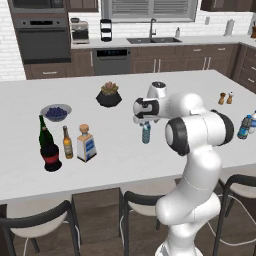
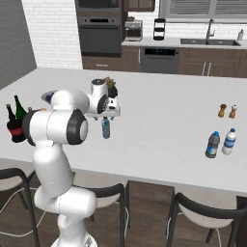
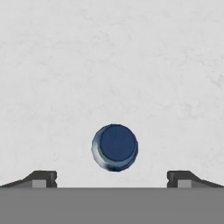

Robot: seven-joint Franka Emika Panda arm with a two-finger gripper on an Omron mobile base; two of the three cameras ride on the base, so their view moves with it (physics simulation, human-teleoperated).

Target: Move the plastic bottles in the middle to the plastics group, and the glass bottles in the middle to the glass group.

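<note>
The pincer hung spread directly over the small water bottle standing mid-bench, clear of every edge; a slightly off-centre descent might have toppled it.

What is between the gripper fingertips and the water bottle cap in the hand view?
Nothing. In the hand view the open gripper frames the water bottle from above, with bare white counter on both sides of the blue cap.
</note>
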